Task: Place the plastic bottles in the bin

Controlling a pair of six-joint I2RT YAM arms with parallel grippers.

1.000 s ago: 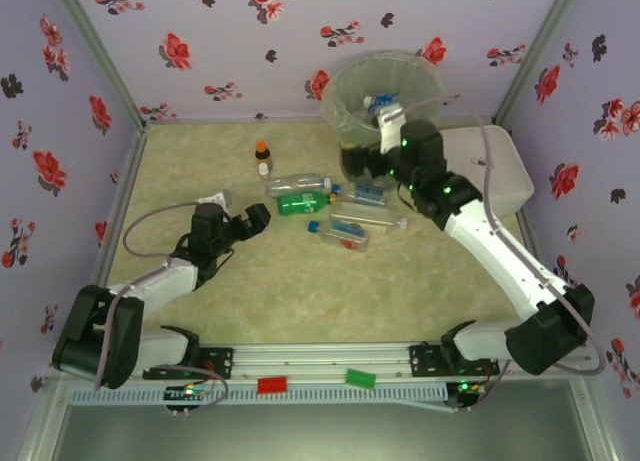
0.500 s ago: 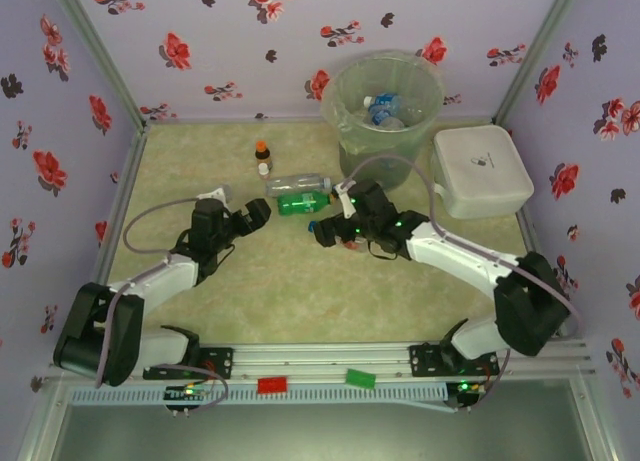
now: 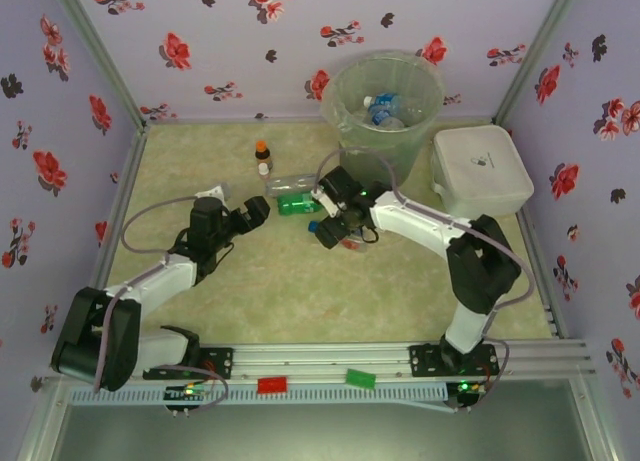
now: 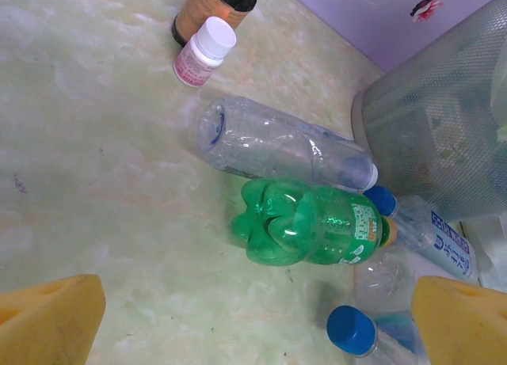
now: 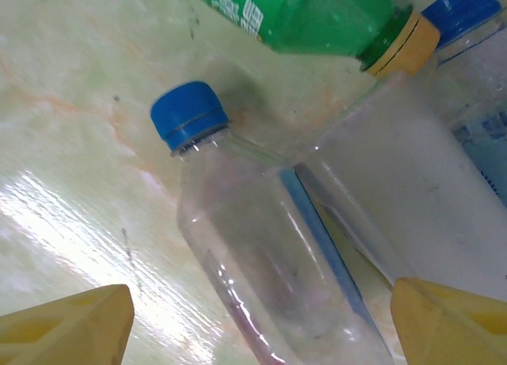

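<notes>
Several plastic bottles lie in a cluster in front of the bin (image 3: 385, 101); more sit inside it. In the right wrist view a clear bottle (image 5: 277, 278) with a blue cap (image 5: 188, 115) lies between the yellow pads (image 5: 71, 333) of my right gripper (image 5: 261, 325), which is open and straddles it without touching. Beside it lie another clear bottle (image 5: 412, 199) and a green bottle (image 5: 317, 13). My left gripper (image 4: 253, 325) is open and empty, just short of the green bottle (image 4: 309, 222) and a long clear bottle (image 4: 277, 143).
A brown orange-capped bottle (image 3: 262, 149) and a small white-capped one (image 3: 264, 167) stand left of the cluster. A white lidded box (image 3: 480, 169) sits right of the bin. Floral walls close in the table on three sides.
My right arm has swung from over the bin down to the bottles on the table, and its jaws have begun to narrow around the blue-capped bottle. The left arm has stayed put.
</notes>
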